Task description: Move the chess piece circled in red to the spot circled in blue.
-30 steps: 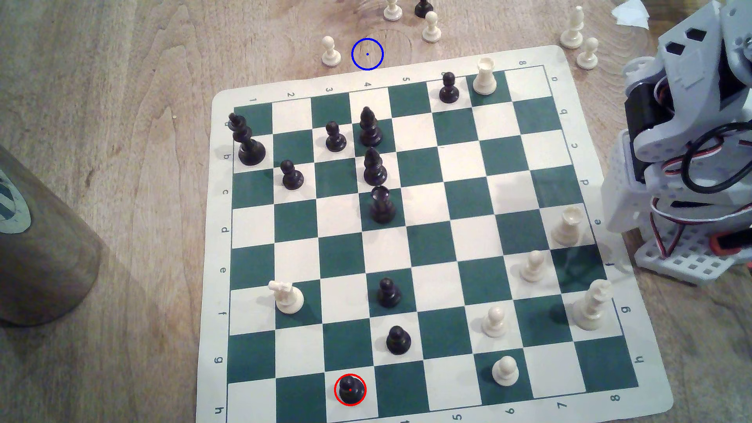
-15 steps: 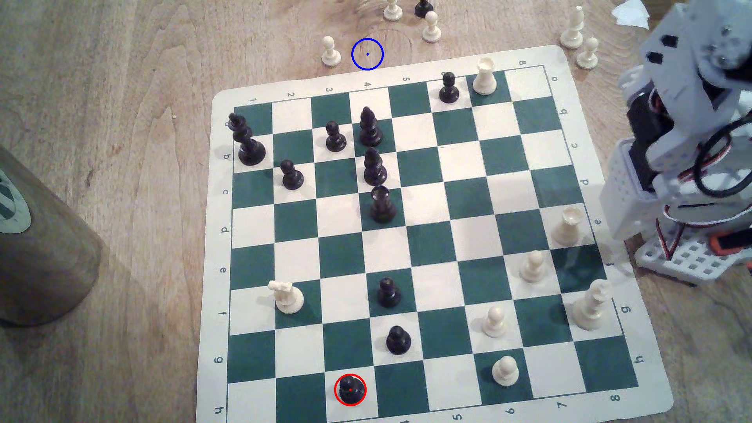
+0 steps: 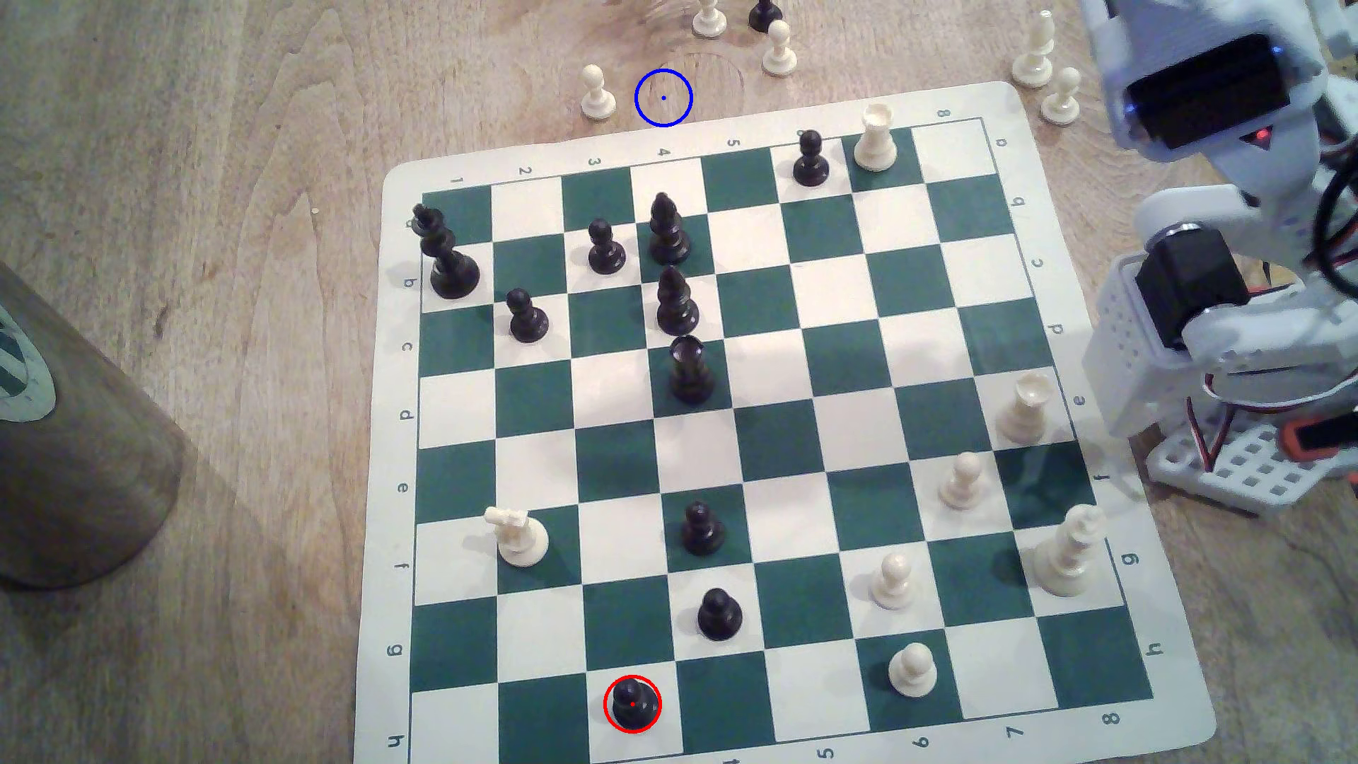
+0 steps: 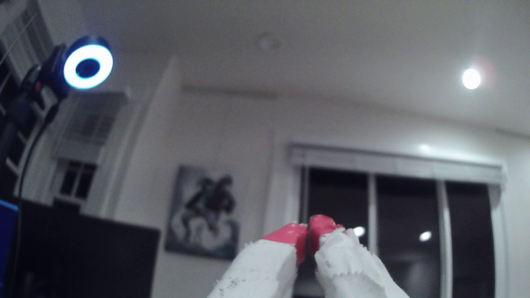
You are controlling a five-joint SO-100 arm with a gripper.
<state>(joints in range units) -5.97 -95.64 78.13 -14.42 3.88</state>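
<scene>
The chess piece (image 3: 633, 703), a small black pawn ringed in red, stands on the near row of the green-and-white board (image 3: 764, 448), toward the exterior view's left. The spot (image 3: 663, 98) is a blue ring on bare wood just beyond the board's far edge, beside a white pawn (image 3: 597, 93). My arm (image 3: 1220, 220) rises at the exterior view's right edge, far from both. In the wrist view my gripper (image 4: 309, 229) points up at the room, its red-tipped fingers (image 4: 288, 233) pressed together with nothing between them.
Several black pieces stand in the board's far left part, and two black pawns (image 3: 719, 613) sit near the ringed one. White pieces line the board's right side. A brown cylinder (image 3: 66, 455) stands at the exterior view's left. More pieces lie off the board at the back.
The arm has swung and lifted at the exterior view's right edge, its upper part moving left and toward the top corner. No chess piece has moved.
</scene>
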